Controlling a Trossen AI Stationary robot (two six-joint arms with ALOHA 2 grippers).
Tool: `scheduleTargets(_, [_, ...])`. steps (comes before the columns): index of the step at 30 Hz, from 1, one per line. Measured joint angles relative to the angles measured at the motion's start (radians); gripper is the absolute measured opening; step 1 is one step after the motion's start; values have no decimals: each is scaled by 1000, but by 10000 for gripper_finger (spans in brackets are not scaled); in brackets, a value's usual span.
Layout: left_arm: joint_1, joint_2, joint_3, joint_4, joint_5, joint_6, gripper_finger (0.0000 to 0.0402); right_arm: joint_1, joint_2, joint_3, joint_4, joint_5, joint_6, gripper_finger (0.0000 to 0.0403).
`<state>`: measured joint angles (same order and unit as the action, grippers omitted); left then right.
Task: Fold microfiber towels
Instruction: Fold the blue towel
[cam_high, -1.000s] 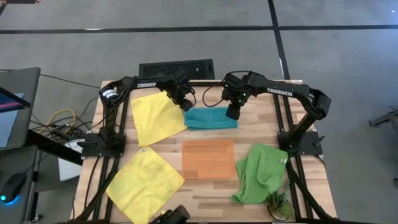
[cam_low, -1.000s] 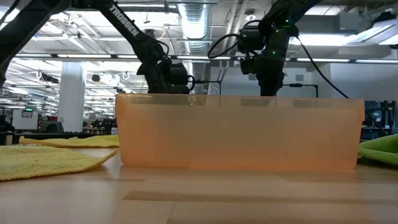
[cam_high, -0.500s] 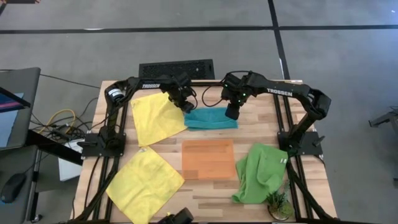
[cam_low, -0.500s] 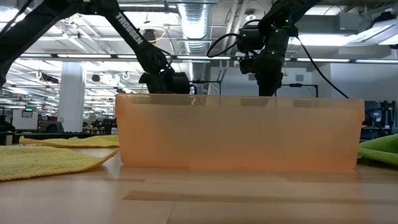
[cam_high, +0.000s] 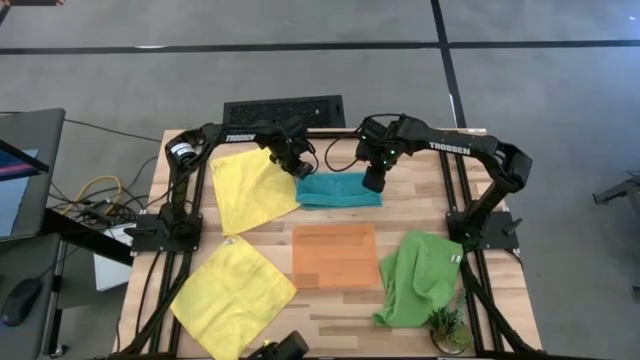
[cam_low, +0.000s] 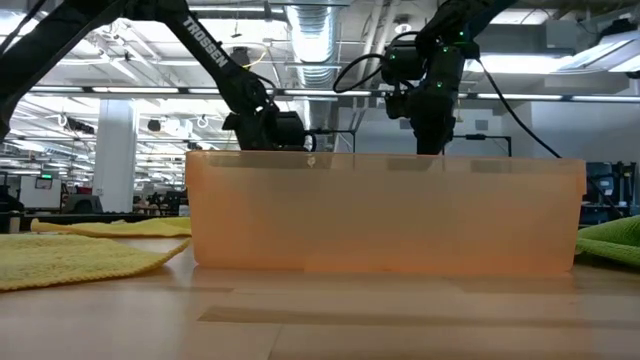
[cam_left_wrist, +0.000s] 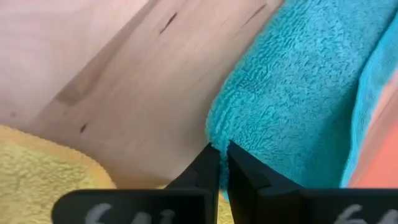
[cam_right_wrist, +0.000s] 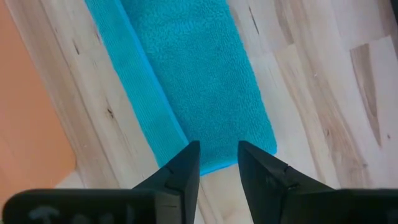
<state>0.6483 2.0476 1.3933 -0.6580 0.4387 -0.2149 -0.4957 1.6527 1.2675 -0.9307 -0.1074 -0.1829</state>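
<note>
While the teal towel (cam_high: 340, 189) lies folded at the table's twelve o'clock, long axis nine to three, the left gripper (cam_left_wrist: 219, 163) pinches its nine o'clock corner closed; the right gripper (cam_right_wrist: 217, 163) hovers half-open over the three o'clock end

This is a large industrial workspace, something between a robotics lab and a warehouse floor. The low view looks across the wooden table (cam_high: 400, 215) into an open hall with exposed ceiling ducts (cam_low: 310, 40), rows of strip lights (cam_low: 90, 70) and white columns (cam_low: 115, 140). From above, the table stands on a grey concrete floor (cam_high: 300, 70) marked with dark lines, with loose cables (cam_high: 95, 195) and a monitor (cam_high: 25, 170) beside it.
</note>
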Motion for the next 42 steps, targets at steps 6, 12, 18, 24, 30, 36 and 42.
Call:
scheduleTargets(6, [-2,0,84,-21,10,-42,3,0,0,0,0,0,0,131])
scheduleTargets(12, [-10,-1,210,-106,-36,-40,2,-5,0,0,-4,1,-9,131])
scheduleTargets(18, [-34,-1,267,-134,-62,-58,1,-7,0,0,-4,3,-18,131])
scheduleTargets(24, [-54,-1,269,-89,-163,-36,0,-10,5,0,22,3,-62,131])
scheduleTargets(30, [-51,-1,269,-13,-154,-60,0,-17,2,0,34,1,-61,131])
scheduleTargets(36, [-55,-1,269,-31,-137,-57,0,-15,3,0,51,0,-62,131])
scheduleTargets(42, [-52,-1,269,-36,-175,-41,0,-2,3,-24,166,-6,-61,131])
